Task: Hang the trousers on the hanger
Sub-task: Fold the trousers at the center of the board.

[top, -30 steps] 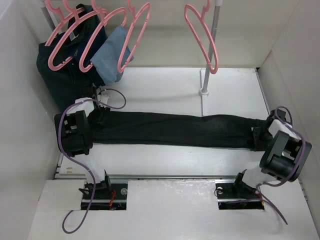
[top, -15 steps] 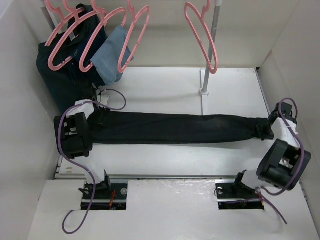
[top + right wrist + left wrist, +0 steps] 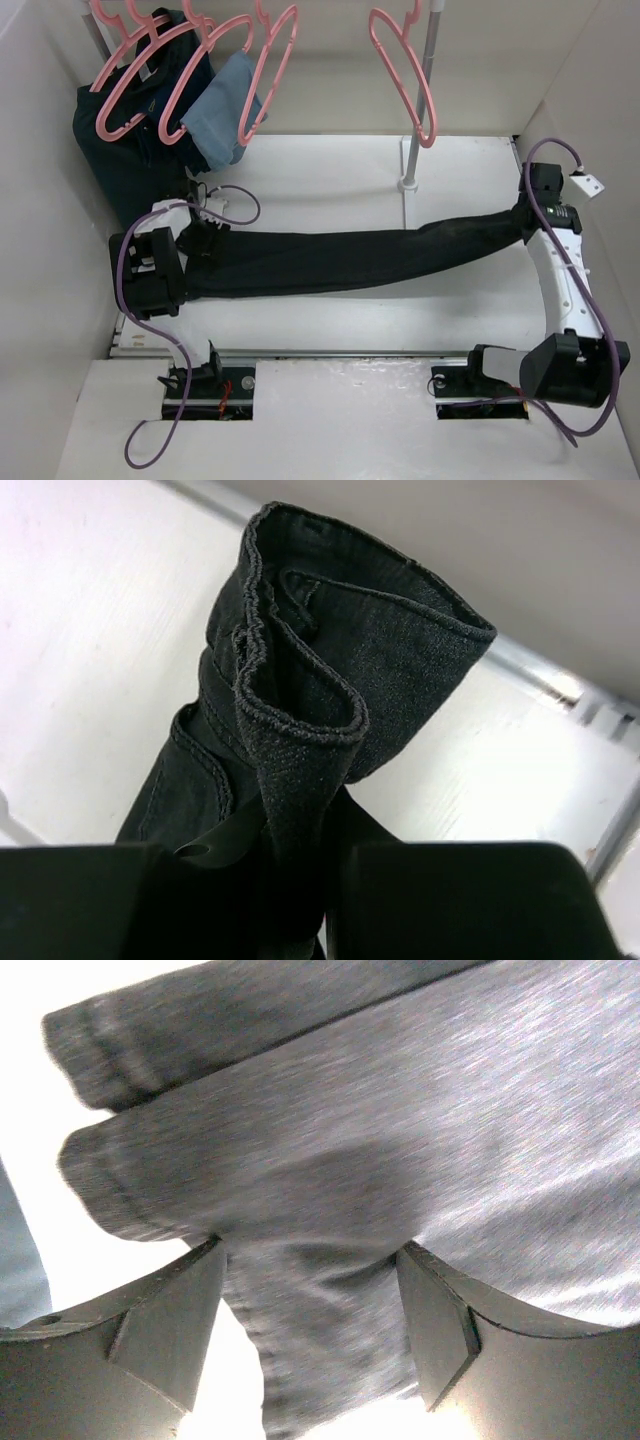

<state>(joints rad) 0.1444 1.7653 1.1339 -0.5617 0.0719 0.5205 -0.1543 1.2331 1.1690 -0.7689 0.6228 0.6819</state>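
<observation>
The black trousers (image 3: pixel 350 255) stretch across the white table, slanting up toward the far right. My right gripper (image 3: pixel 527 215) is shut on their right end and holds it off the table. In the right wrist view the folded, stitched edge (image 3: pixel 330 680) sticks out above the right gripper (image 3: pixel 325 830). My left gripper (image 3: pixel 205 245) is at the trousers' left end. In the left wrist view the left gripper (image 3: pixel 310 1260) is open, with a loose fold of trousers (image 3: pixel 400 1110) between the fingers. An empty pink hanger (image 3: pixel 418 100) hangs at the back, right of centre.
More pink hangers (image 3: pixel 270 70) hang at the back left with a dark navy garment (image 3: pixel 120 160) and a light-blue cloth (image 3: pixel 225 110). A grey pole (image 3: pixel 428 50) rises over a white stand (image 3: pixel 408 165) beside the empty hanger. White walls close in on both sides.
My right gripper has shut on the trousers' right end and carried it up and toward the back right, so the trousers now slant. The left jaws have widened slightly.
</observation>
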